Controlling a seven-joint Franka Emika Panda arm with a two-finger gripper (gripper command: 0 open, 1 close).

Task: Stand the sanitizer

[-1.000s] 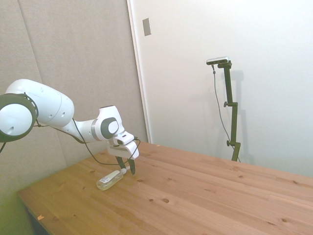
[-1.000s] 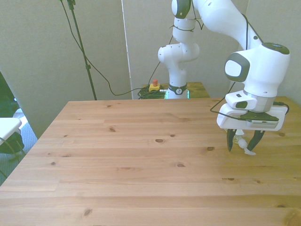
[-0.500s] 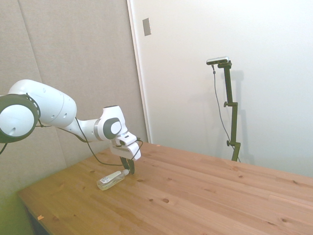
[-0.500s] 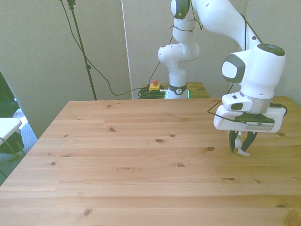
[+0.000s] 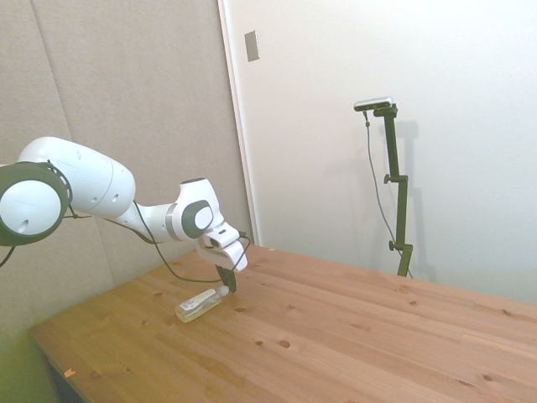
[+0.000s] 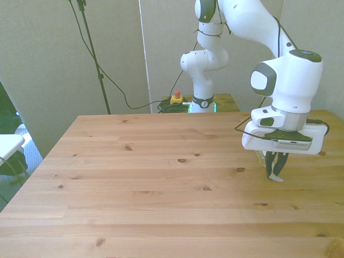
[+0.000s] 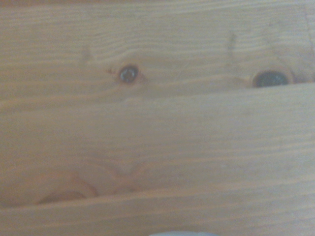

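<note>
1. While lying on its side on the light pine plank table [image 5: 352, 336], the small slim clear plastic sanitizer bottle with a narrow white cap [image 5: 199, 305] sits near the table's corner on the side view's left; body flat on the wood, cap end raised slightly.
2. Bottle's cap end points toward the white two-finger gripper with dark fingers [image 5: 228, 285]; clear body end points away from it, toward the table's near edge in the side view.
3. Front view: the white cap tip shows, poking out below the gripper [image 6: 276, 173], and part of the clear body shows just left of the fingers; the rest of the bottle is hidden behind the gripper.
4. Jaws are drawn together on the sanitizer's cap/neck; fingers [image 6: 271, 164] look nearly touching in the front view, cap pinched between them.
5. Gripper points down, fingertips just above the table surface.
6. White Franka arm [image 5: 92, 189] reaches in from the side view's left, wrist bent down over the bottle; a thin black cable loops under the forearm.
7. Front view places the gripper near the front view's right table edge, about mid-depth.
8. Wrist view: blurry wood grain [image 7: 157, 123], two dark knots, a pale sliver at the frame edge, too blurred to identify.
9. Grey panel wall and white wall behind the table in the side view.
</note>
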